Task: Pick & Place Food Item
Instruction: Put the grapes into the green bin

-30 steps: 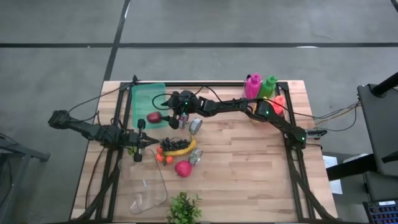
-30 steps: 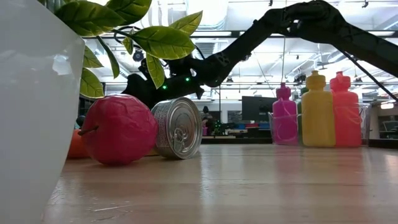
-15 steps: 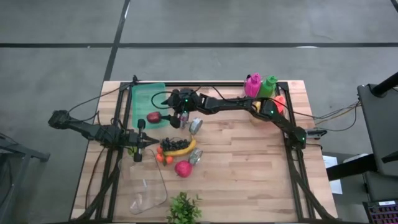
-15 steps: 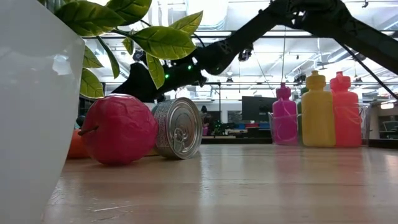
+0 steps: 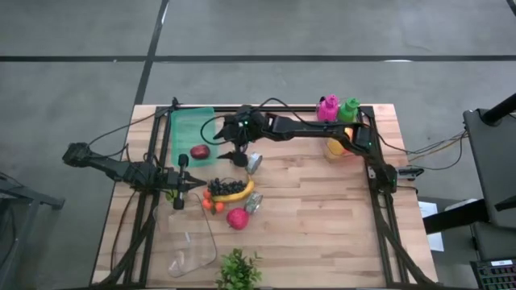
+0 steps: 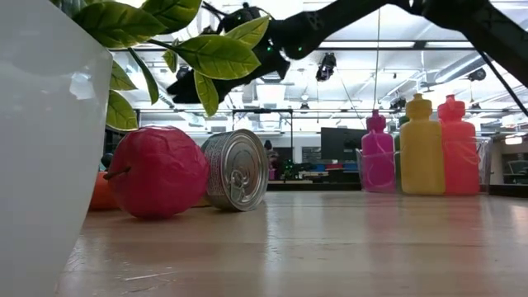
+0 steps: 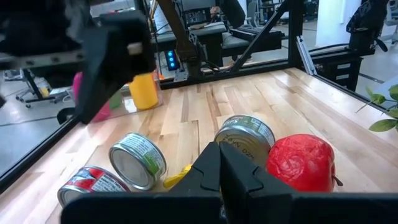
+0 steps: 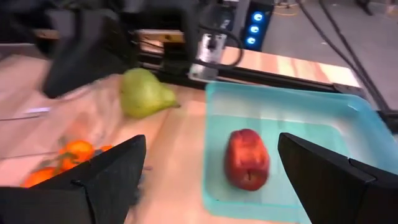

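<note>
Since a second earlier, my right jaws (image 5: pixel 235 151) had lifted away from the red apple (image 5: pixel 200 151), which lay alone in the green tray (image 5: pixel 182 122). From my right wrist, my jaws gaped empty above that apple (image 8: pixel 247 159). My left jaws (image 7: pixel 220 163) sat closed.

tins: three (image 7: pixel 138 161), (image 7: pixel 245 134), (image 7: pixel 87 180)
squeeze bottles: four (image 6: pixel 377 153), (image 6: pixel 421 145), (image 6: pixel 451 144)
red apples: two (image 5: pixel 200 151), (image 5: pixel 237 218)
pears: one (image 8: pixel 144 93)
bananas: one (image 5: pixel 235 195)
green trays: one (image 5: pixel 187 121)
potted plants: one (image 5: pixel 238 270)
</note>
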Controlling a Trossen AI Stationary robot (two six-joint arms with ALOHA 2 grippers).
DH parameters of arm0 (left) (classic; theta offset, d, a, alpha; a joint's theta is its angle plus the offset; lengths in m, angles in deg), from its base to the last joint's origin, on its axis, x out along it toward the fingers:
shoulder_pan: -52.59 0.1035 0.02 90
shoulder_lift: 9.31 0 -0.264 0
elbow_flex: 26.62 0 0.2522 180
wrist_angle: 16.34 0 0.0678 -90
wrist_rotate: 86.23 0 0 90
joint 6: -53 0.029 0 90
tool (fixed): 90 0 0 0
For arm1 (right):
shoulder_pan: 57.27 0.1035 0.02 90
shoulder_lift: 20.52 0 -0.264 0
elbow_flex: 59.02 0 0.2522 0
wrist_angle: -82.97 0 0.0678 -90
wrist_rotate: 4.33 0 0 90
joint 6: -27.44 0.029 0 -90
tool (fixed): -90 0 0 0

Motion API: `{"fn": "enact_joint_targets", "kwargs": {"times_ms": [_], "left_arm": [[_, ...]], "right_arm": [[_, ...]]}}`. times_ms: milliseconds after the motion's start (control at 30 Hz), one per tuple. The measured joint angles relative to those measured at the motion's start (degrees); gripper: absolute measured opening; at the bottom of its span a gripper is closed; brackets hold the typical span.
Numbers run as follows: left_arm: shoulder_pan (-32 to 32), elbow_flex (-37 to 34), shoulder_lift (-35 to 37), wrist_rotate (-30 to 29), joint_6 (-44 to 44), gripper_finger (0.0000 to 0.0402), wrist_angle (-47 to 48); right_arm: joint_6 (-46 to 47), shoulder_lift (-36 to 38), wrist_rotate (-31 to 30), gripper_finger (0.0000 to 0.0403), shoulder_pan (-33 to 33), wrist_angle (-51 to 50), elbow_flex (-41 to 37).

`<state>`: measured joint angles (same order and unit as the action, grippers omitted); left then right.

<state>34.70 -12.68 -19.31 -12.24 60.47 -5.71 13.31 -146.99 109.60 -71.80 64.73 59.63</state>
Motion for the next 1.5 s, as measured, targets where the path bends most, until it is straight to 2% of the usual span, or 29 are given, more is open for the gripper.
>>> {"fn": "enact_joint_targets", "kwargs": {"times_ms": [167, 333, 433, 733, 933, 1133, 1500], "left_arm": [[0.00, 0.00, -0.01, 0.02, 0.00, 0.0000, -0.02], [0.00, 0.00, 0.00, 0.02, -0.02, 0.0000, 0.00], [0.00, 0.00, 0.00, 0.02, -0.02, 0.0000, 0.00], [0.00, 0.00, 0.02, 0.02, -0.04, 0.0000, -0.01], [0.00, 0.00, 0.02, 0.04, -0.07, 0.0000, 0.00], [0.01, 0.00, 0.02, 0.04, -0.18, 0.0000, -0.01], [0.02, 0.00, 0.02, 0.04, -0.15, 0.0000, -0.02]], "right_arm": [[0.14, 1.58, 4.82, 0.0363, 1.33, -0.22, -1.67], [0.24, 1.61, 5.74, 0.0363, 3.35, -0.76, -4.17], [2.58, 1.61, 2.58, 0.0363, 4.63, -1.05, -5.69], [11.24, 1.59, -13.66, 0.0363, 10.41, -0.97, -8.39], [12.97, 1.59, -19.88, 0.0363, 13.83, -2.45, -8.65], [13.14, 1.21, -22.53, 0.0363, 15.50, -3.32, -8.69], [16.08, -4.24, -22.64, 0.0363, 15.77, -0.56, -8.71]]}}
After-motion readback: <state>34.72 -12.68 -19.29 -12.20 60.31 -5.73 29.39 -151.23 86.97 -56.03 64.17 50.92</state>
